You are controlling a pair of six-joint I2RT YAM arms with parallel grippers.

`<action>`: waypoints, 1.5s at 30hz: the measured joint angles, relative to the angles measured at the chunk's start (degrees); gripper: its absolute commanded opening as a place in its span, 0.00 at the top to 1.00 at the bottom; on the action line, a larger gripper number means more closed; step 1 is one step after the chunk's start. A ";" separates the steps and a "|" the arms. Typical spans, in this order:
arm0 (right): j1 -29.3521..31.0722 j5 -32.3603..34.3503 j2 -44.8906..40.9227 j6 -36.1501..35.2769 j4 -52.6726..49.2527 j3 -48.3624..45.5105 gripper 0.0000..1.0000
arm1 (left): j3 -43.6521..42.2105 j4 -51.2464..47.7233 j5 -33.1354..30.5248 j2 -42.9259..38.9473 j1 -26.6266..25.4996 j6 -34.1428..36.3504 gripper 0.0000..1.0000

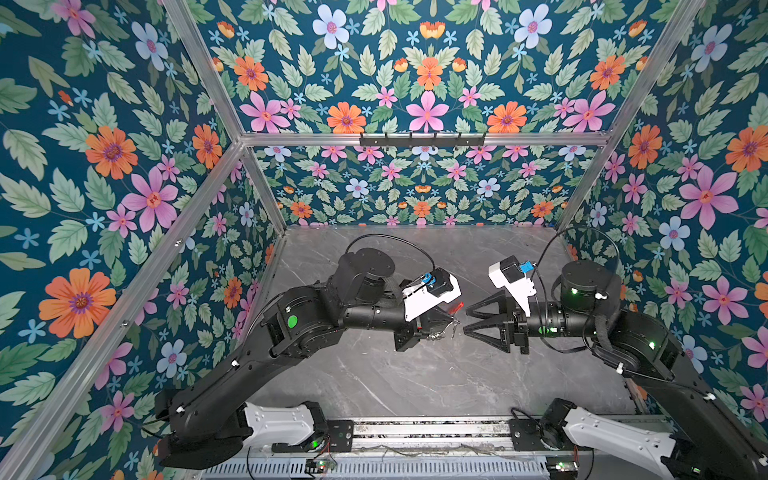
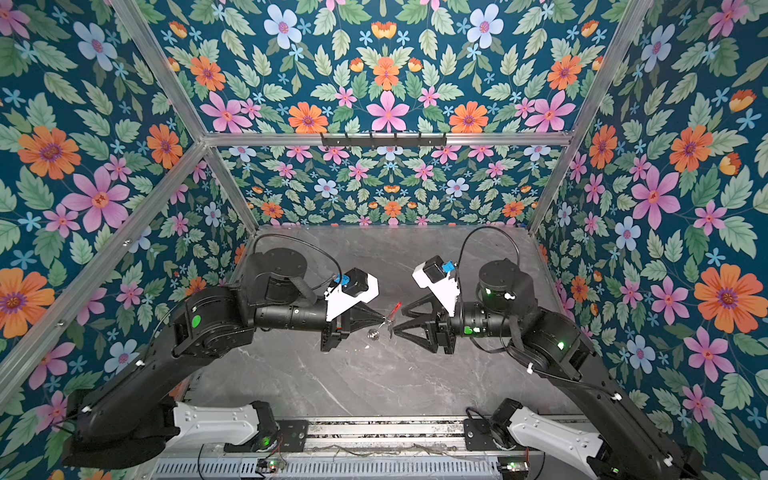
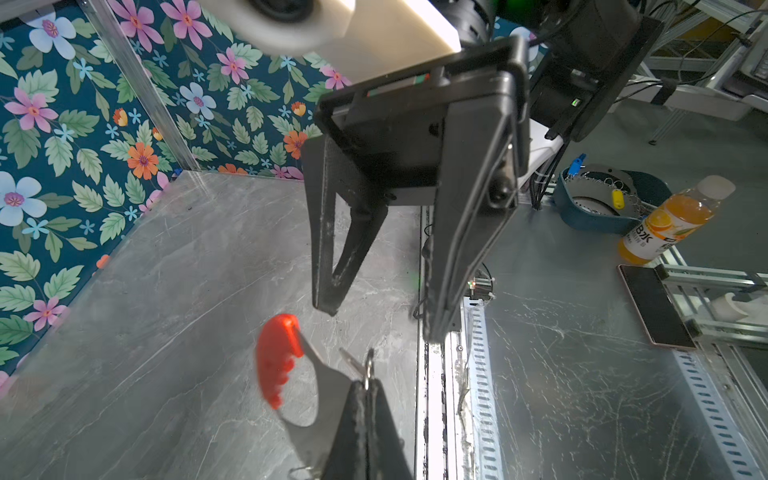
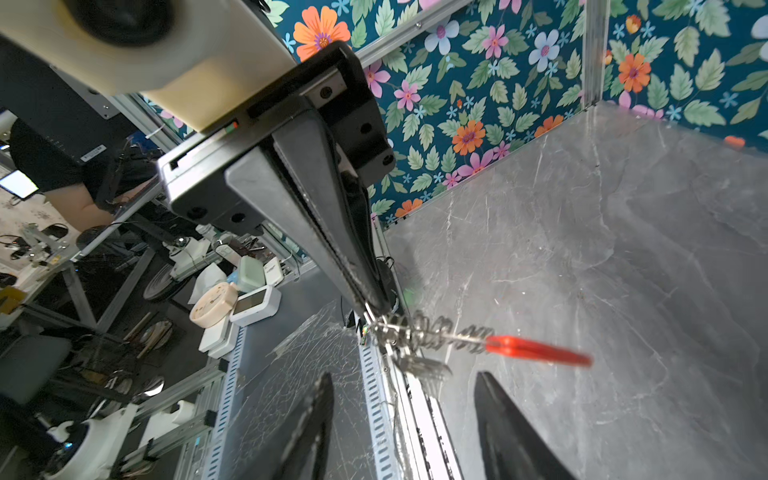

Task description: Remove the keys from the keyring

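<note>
Left gripper (image 2: 384, 319): clenched hard on the keyring (image 3: 326, 386), holding it up clear of the table (image 1: 415, 374).
Keyring: mid-air between the two arms, its red strip (image 4: 536, 351) sticking out past the left tips.
Key (image 3: 351, 365): tiny, dangling from a loop right by those tips; it looks attached.
Right gripper (image 1: 465, 319): jaws parted, nothing in them, nose to nose with the left.
Line-up: the key hangs just ahead of the open fingers (image 4: 503, 415), roughly in line with their gap.
Long axis: the plate runs across the right gripper's approach.
Nearer arm: the right, and it's free.
Next, my read: pinch the key and draw it away from the plate.
</note>
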 measured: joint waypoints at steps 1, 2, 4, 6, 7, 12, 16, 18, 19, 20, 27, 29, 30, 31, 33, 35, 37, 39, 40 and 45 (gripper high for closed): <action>0.00 0.20 -0.74 0.90 1.05 -0.92 0.57 | -0.42 0.55 0.00 -0.33 0.00 0.11 1.00; 0.00 0.52 -1.29 1.09 1.97 -1.62 0.58 | -0.79 1.01 0.00 -0.61 0.00 0.15 1.00; 0.00 0.15 -1.51 2.08 3.54 -2.23 0.57 | -1.42 1.97 0.13 -1.07 0.00 0.15 1.00; 0.00 -0.81 -1.40 2.34 5.49 -2.91 0.60 | -1.62 2.60 0.61 -1.31 0.00 0.15 1.00; 0.00 -1.33 -1.38 2.62 6.16 -3.23 0.61 | -1.60 2.95 0.83 -1.31 0.00 0.17 1.00; 0.00 -3.74 -0.83 4.15 8.68 -4.31 0.69 | -1.42 3.61 1.22 -0.87 0.00 0.35 1.00; 0.04 -5.09 -0.61 4.74 10.27 -4.20 0.76 | -1.38 3.74 1.22 -0.87 0.02 0.35 1.00; 0.04 -5.64 -0.35 4.85 10.43 -4.15 0.75 | -1.38 3.93 1.22 -0.90 0.00 0.35 1.00; 0.02 -5.90 -0.28 4.87 10.45 -4.15 0.73 | -1.38 4.11 1.22 -0.92 0.00 0.35 1.00; 0.04 -6.25 -0.26 4.92 10.51 -4.15 0.70 | -1.38 4.20 1.20 -0.96 0.00 0.33 1.00; 0.00 -6.75 -0.15 4.90 10.56 -4.44 0.75 | -1.40 4.57 1.20 -1.42 0.00 0.33 1.00; 0.00 -6.75 -0.02 4.90 10.56 -4.35 0.78 | -1.40 4.55 1.18 -1.42 0.00 0.33 1.00; 0.00 -6.73 0.07 4.92 10.54 -4.33 0.80 | -1.40 4.55 1.16 -1.42 0.00 0.33 1.00; 0.00 -6.69 0.11 4.92 10.54 -4.33 0.81 | -1.40 4.55 1.16 -1.42 0.00 0.33 1.00; 0.00 -6.58 0.17 4.90 10.54 -4.28 0.85 | -1.42 4.57 1.11 -1.42 0.00 0.31 1.00; 0.00 -6.51 0.22 4.90 10.54 -4.26 0.88 | -1.46 4.59 1.01 -1.42 0.00 0.31 1.00; 0.02 -6.54 0.31 4.87 10.54 -4.26 0.92 | -1.60 4.79 0.85 -1.46 0.02 0.31 1.00; 0.04 -6.51 0.33 4.85 10.51 -4.31 0.96 | -2.10 5.31 0.50 -1.77 0.02 0.07 1.00; 0.04 -6.54 0.33 4.83 10.54 -4.33 0.98 | -2.54 5.86 0.28 -2.03 0.02 -0.07 1.00; 0.04 -6.45 -0.07 4.83 10.58 -4.63 1.00 | -5.84 9.68 -0.13 -3.78 0.00 -1.38 1.00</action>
